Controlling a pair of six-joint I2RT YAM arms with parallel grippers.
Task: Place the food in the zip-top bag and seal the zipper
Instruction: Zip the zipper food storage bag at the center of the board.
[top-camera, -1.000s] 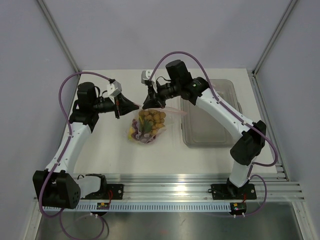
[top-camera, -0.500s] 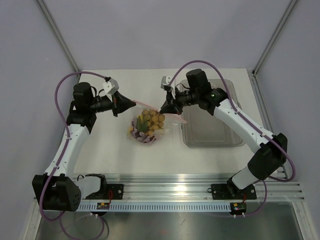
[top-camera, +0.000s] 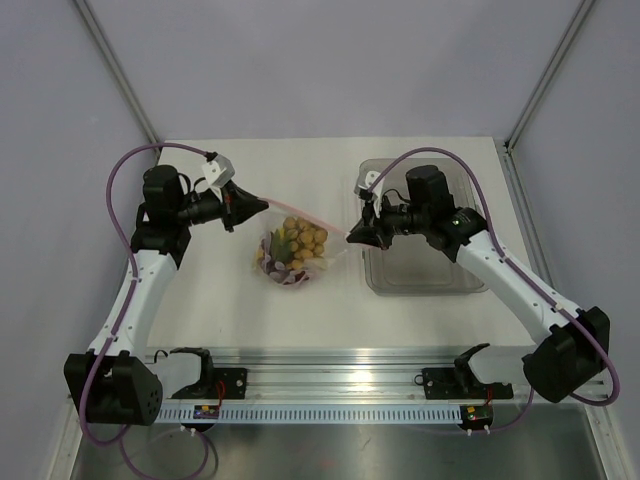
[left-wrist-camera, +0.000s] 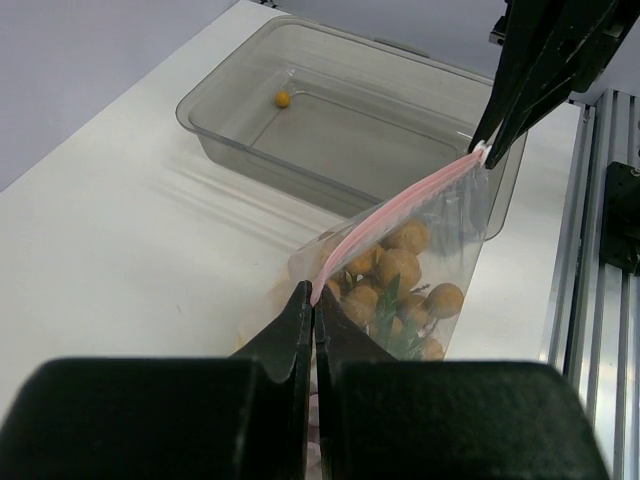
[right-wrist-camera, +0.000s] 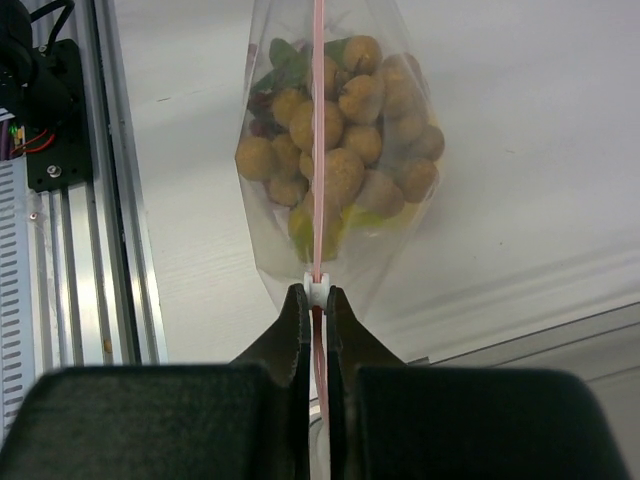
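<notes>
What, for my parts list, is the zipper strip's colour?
Pink-red; the zipper shows best in the right wrist view.

A white table (top-camera: 200, 300) carries a clear rigid rectangular plastic tray (top-camera: 420, 280) at right and a clear plastic bag (top-camera: 292, 250) of fruit at centre.

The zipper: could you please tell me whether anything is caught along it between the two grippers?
Nothing visible is. The zipper runs as one straight pink strip from the left gripper to the right gripper, the left shut on one end and the right on the white slider, and the fruit hangs below it inside the bag.
</notes>
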